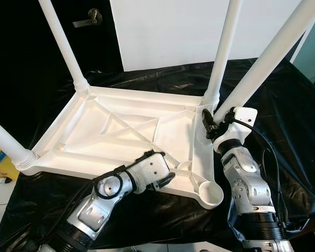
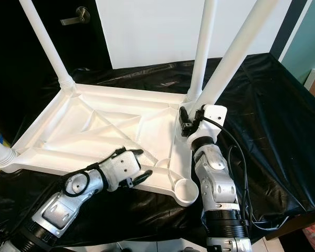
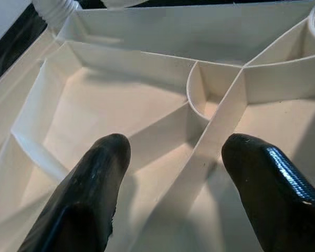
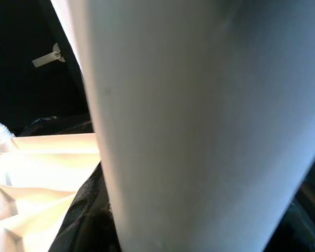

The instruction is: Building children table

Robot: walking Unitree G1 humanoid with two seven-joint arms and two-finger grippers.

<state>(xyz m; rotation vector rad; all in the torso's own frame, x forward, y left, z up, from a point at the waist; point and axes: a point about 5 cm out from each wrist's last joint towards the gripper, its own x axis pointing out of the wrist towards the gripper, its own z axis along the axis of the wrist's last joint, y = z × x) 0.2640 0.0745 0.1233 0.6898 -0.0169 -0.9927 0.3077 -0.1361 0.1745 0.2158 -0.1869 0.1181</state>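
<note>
Black plastic sheeting (image 1: 283,105) covers the tabletop where I see the white children's table (image 1: 121,136) lying upside down. My left gripper (image 3: 173,173) has its fingers spread open astride a rib. My right gripper (image 1: 212,128) fingers clamp the loose leg (image 1: 268,60) near the corner.

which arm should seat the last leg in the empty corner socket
Right. The right gripper is shut on the loose leg, whose lower end hangs above the table's near right edge, close to the empty socket. The left gripper is open, straddling a rib of the upturned tabletop.
</note>
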